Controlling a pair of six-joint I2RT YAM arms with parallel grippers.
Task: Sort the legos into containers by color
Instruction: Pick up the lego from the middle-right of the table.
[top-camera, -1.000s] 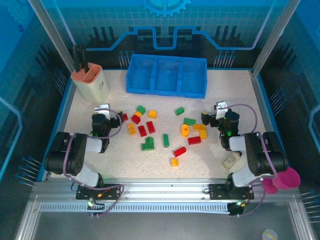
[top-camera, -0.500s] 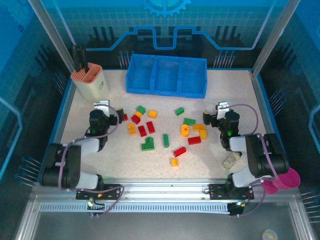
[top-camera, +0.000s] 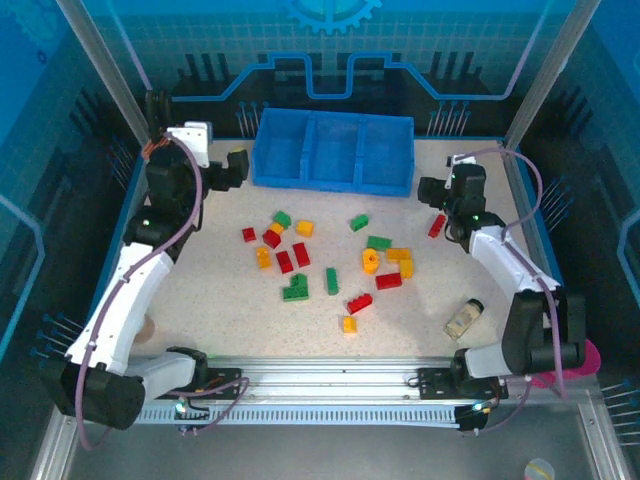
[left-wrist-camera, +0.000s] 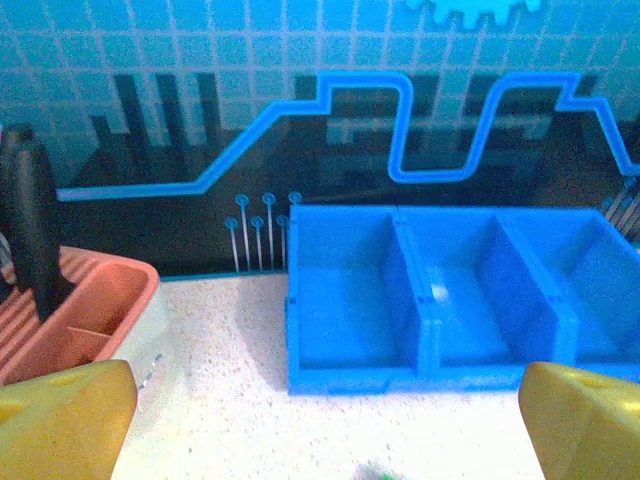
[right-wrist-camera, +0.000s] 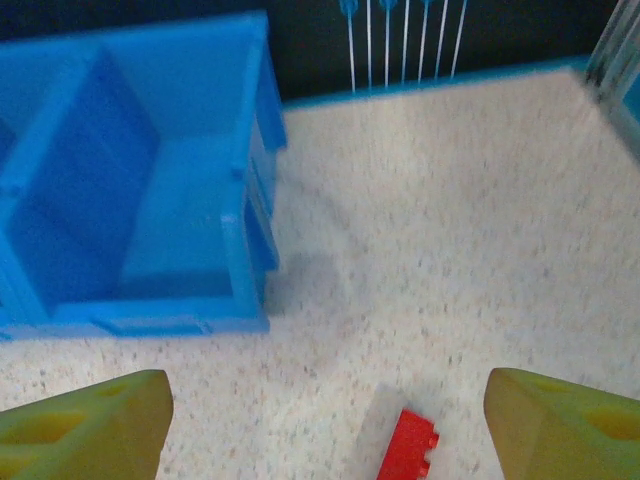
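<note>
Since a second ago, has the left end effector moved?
Yes. The left end effector has swung away from the scattered legos toward the far edge, now beside the left end of the blue tray.

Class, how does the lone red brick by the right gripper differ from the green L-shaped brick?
The red brick is a straight bar; the green brick is L-shaped. The red brick lies alone at the right; the green brick sits among other bricks. Both rest on the table, outside the tray.
</note>
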